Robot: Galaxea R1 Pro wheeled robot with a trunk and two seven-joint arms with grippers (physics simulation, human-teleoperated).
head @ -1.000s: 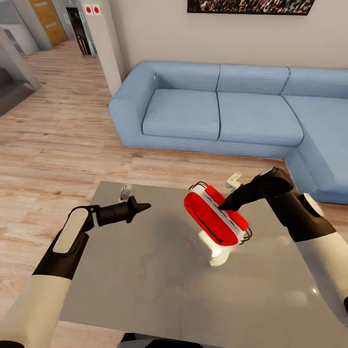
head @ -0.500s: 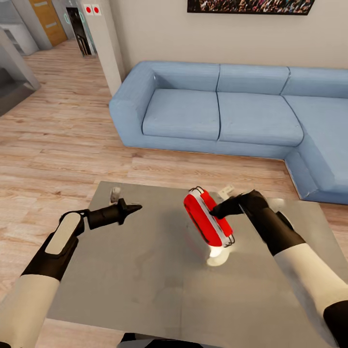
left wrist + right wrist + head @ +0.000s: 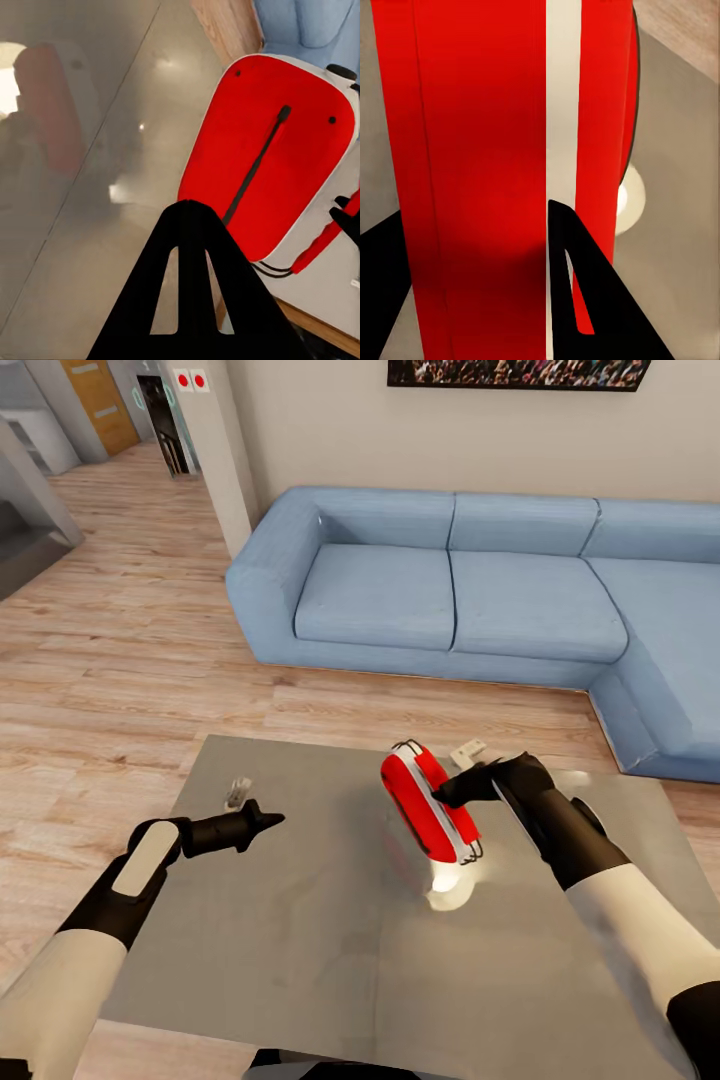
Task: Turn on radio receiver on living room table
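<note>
From the head view, the radio receiver is held tilted in the air above the table, before the blue sofa. The right gripper touches its right side; the left gripper hangs well apart to the left.

Left wrist view: the fingers lie pressed together, empty, pointing toward the radio's broad red face.

Right wrist view: dark fingers straddle the red, white-striped edge, grasping it.

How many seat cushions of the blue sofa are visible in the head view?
3 show: one at the sofa's left, one in the middle, and one at the right, cut off by the picture's edge. More may lie beyond that edge.
</note>
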